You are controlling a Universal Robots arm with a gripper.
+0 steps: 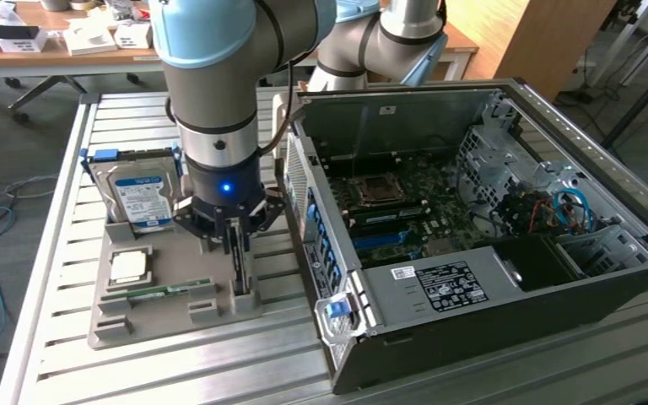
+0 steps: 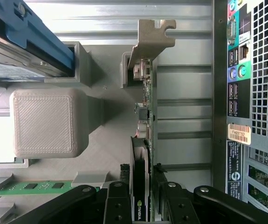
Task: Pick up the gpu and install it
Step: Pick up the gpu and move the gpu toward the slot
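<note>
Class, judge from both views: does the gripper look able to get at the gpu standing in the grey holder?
Probably yes: the gripper sits astride the gpu, with the hard drive and computer case clear on either side.

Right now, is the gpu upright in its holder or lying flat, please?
Upright: the gpu stands on edge in a slot of the grey holder, beside the open computer case.

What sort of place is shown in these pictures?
Probably a robotics lab or workshop: a robot arm stands over a slotted metal table, beside an open computer case, with cluttered desks behind.
</note>
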